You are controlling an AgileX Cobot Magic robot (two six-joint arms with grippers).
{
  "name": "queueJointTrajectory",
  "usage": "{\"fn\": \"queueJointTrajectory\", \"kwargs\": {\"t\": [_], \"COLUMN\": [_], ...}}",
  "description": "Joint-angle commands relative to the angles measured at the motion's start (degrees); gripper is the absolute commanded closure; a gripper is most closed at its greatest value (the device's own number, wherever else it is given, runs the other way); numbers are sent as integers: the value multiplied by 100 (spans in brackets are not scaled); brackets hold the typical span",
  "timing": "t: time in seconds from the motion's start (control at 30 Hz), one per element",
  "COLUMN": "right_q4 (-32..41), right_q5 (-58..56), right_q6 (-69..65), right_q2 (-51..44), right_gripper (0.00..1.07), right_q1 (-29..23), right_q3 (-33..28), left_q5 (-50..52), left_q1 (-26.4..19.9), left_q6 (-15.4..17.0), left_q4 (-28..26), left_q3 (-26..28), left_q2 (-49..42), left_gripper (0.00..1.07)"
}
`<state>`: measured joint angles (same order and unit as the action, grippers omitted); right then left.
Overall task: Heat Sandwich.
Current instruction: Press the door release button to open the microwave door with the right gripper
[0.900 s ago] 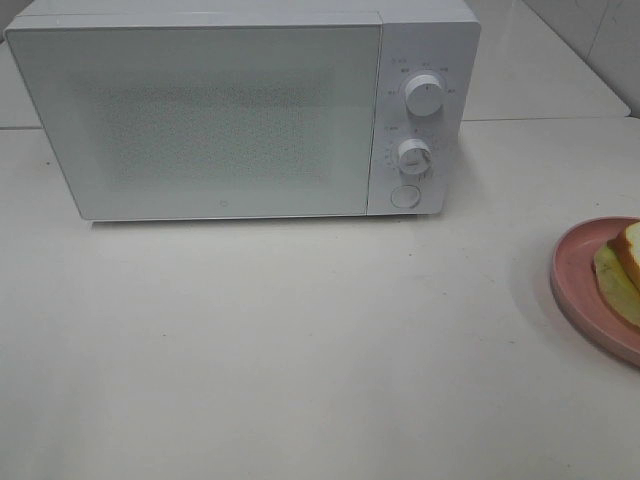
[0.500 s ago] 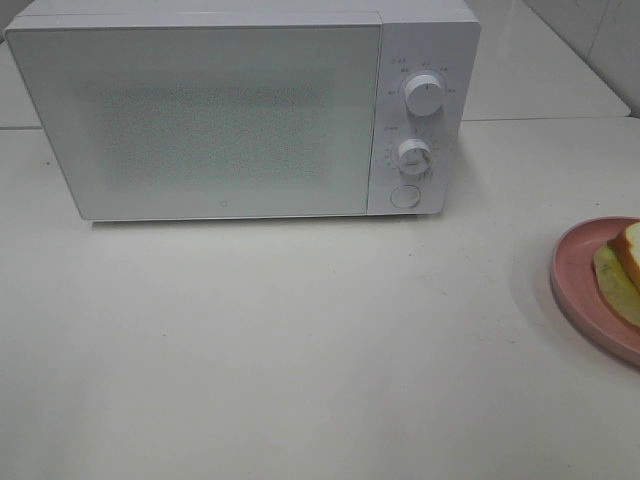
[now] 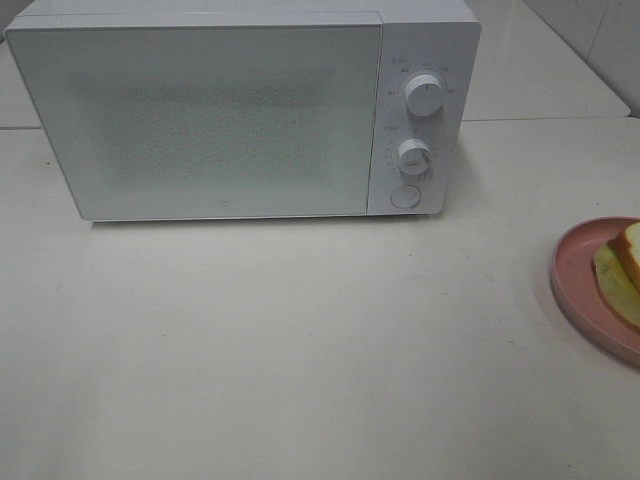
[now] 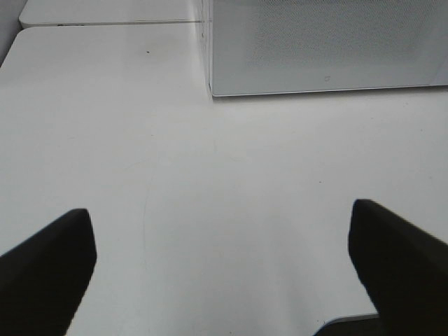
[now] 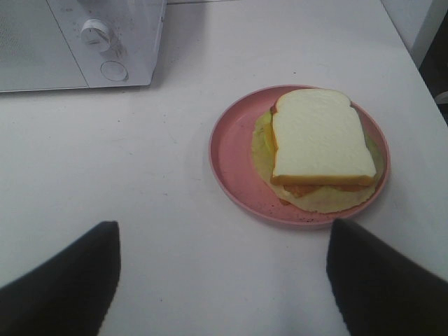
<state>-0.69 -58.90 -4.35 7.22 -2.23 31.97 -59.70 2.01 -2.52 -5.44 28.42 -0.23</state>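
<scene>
The sandwich (image 5: 318, 136) lies flat on a pink plate (image 5: 231, 161) on the worktop (image 3: 300, 350). Its rounded end points away from the right claw (image 5: 224, 234) and its straight crust edge faces it; the slice is near square, so its long axis is hard to call. The shut microwave (image 3: 200, 120) stands well apart from the plate. The high view cuts the sandwich off at its edge. The wrist views show the left claw (image 4: 220, 220) and the right spread wide, gripping nothing.

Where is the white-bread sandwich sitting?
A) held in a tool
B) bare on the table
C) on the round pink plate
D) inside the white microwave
C: the white-bread sandwich lies on the round pink plate, outside the closed white microwave.
</scene>
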Motion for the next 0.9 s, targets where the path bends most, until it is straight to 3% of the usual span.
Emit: {"fn": "queueJointTrajectory", "kwargs": {"t": [0.03,0.9], "right_q4": [-6,-6], "right_q5": [292,2114], "right_q6": [-11,23], "right_q2": [384,3134], "right_gripper": [31,31], "right_q1": [11,11], "right_q3": [34,34], "left_q5": [46,46], "left_q1": [34,34], "left_q6": [23,23], "left_q4": [-63,-63], "left_q3": [-17,-17], "left_q2": [-149,-149], "left_gripper": [15,15]}}
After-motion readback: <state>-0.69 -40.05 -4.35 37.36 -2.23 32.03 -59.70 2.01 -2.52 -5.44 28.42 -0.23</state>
